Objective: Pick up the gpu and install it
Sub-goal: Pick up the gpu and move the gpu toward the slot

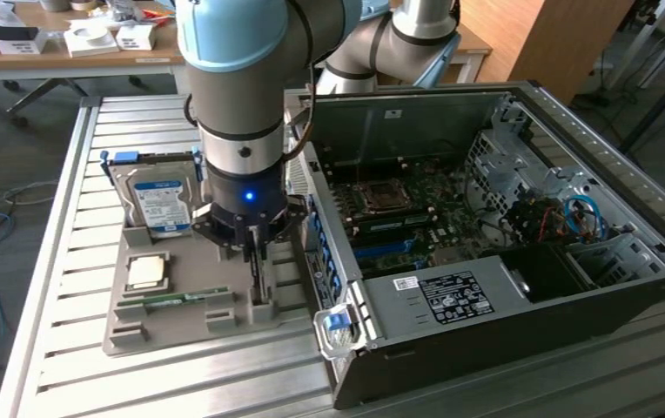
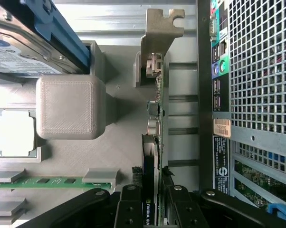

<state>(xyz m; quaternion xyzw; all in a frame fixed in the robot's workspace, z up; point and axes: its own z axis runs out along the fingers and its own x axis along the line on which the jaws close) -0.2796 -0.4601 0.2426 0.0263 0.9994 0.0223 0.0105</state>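
Gripping the gpu (image 2: 155, 118) standing edgewise in gray tray (image 2: 121, 152), hand (image 2: 151, 187) closed on it; hard drive (image 1: 158, 202), memory stick (image 1: 176, 299) slotted alongside.

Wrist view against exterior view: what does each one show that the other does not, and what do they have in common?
Wrist view: the gpu from close by, standing on edge in its slot, with its metal bracket and a printed label, and the coloured sockets on the computer's back. Exterior view: the arm and the inside of the open case, with the motherboard and the power supply. Both: the grey tray, the hard drive, the green memory stick and the tool low at the gpu.
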